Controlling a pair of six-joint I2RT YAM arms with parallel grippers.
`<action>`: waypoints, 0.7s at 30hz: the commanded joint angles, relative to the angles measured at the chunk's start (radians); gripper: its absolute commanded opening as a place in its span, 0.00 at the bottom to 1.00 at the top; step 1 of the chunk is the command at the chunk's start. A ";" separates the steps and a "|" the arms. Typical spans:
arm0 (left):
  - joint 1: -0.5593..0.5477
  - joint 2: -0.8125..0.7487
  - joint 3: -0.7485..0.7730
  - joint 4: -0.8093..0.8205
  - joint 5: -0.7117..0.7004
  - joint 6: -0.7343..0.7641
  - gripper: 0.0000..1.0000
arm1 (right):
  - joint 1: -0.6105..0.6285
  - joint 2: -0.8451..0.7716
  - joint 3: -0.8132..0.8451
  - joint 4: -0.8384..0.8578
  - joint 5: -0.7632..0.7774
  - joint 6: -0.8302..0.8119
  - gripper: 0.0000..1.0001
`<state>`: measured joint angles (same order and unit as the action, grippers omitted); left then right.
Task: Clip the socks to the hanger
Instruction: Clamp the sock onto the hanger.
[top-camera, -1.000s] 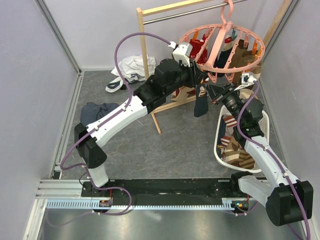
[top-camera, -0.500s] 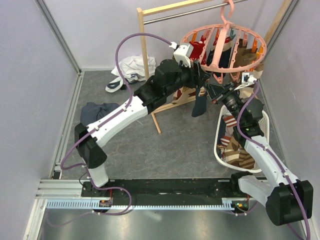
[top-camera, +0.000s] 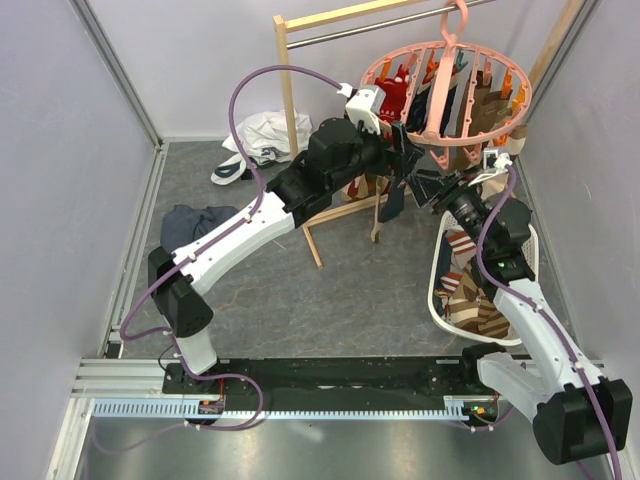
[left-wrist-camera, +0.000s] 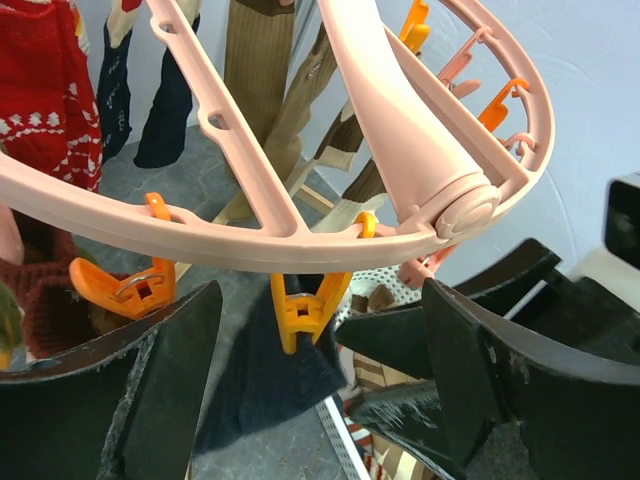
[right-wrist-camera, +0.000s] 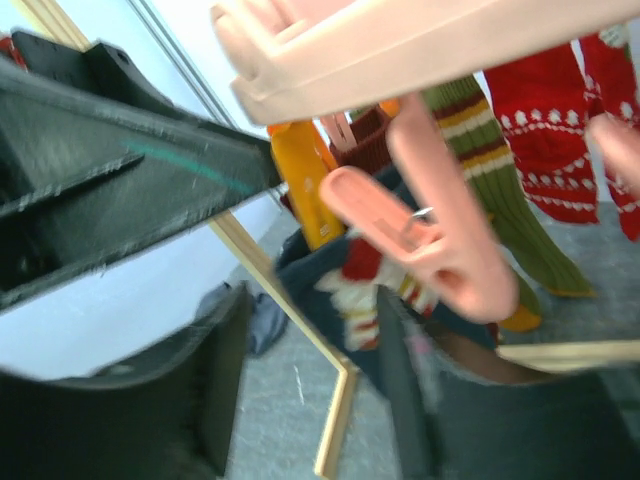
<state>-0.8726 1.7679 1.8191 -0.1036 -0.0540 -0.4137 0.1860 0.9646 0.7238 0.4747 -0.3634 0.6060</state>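
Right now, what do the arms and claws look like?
The left arm and right arm have white shells on the long links, black joints and wrists, and a purple cable looped along each. The left claw and right claw have two broad black fingers, edges scuffed grey.

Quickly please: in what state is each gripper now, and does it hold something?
Left gripper: open, holds nothing.
Right gripper: open, holds nothing.

Robot lab cell: white panel walls (top-camera: 50, 200), aluminium frame (top-camera: 119, 72).
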 joint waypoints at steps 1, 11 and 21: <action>-0.005 -0.070 0.005 0.002 -0.053 0.081 0.88 | 0.004 -0.073 0.020 -0.135 0.018 -0.112 0.66; -0.020 -0.209 -0.125 -0.013 -0.032 0.124 0.89 | -0.026 -0.191 0.086 -0.505 0.080 -0.354 0.79; -0.138 -0.220 -0.115 -0.025 -0.070 0.164 0.88 | -0.112 -0.115 0.221 -0.493 -0.003 -0.353 0.79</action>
<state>-0.9844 1.5604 1.6955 -0.1337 -0.0883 -0.2909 0.0898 0.8288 0.8818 -0.0544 -0.3290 0.2386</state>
